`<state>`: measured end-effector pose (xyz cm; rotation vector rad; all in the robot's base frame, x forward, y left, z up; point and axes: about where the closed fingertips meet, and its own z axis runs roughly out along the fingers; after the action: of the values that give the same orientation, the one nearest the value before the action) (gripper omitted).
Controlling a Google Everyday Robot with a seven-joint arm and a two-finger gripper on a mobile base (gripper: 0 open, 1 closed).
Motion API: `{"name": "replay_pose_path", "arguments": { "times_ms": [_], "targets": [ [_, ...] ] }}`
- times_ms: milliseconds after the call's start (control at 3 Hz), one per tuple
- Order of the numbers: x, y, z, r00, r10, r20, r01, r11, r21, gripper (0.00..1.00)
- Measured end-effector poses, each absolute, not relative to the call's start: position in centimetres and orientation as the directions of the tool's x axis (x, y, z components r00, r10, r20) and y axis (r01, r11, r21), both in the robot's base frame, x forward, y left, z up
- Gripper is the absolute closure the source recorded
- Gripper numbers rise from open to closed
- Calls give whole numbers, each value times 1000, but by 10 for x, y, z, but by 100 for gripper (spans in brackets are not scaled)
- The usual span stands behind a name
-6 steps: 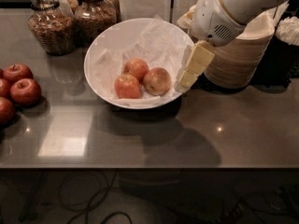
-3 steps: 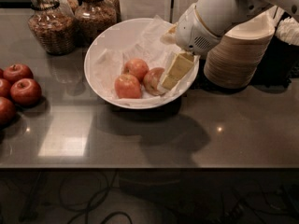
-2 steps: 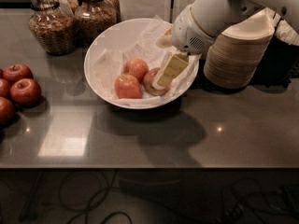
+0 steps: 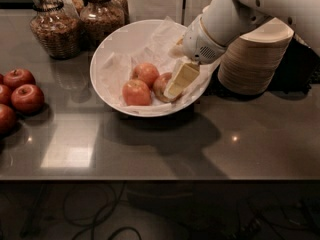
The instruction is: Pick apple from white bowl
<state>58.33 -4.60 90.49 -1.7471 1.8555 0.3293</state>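
Across the bench (image 4: 250, 149), in the right half of the white bowl (image 4: 102, 54), my fingers (image 4: 172, 90) are resting against the apple (image 4: 160, 84) (clenched or not, I cannot tell); two neighbouring apples (image 4: 136, 92) are crowding it, risking a slip.

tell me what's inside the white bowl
Crumpled white paper and three apples: two orange-red ones, plus the yellower apple, its right side hidden by the gripper inside the white bowl.

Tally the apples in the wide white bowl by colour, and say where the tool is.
Evenly orange-red round apples: 2
Paler, yellow-patched round apple: 1
Total: 3
The robot's tool is inside the wide glossy white bowl, right at the paler apple.
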Motion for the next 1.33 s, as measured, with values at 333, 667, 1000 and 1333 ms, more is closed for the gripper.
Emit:
{"name": "replay_pose_path", "arguments": {
  "times_ms": [333, 667, 1000, 1333],
  "targets": [
    [589, -47, 889, -15, -838, -546, -977, 129, -171, 25],
    [591, -46, 878, -28, -840, -542, -981, 128, -147, 25],
    [591, -45, 873, -36, -841, -541, -982, 129, -135, 27],
    [590, -44, 867, -46, -842, -538, -984, 131, -121, 27]
  ]
}}
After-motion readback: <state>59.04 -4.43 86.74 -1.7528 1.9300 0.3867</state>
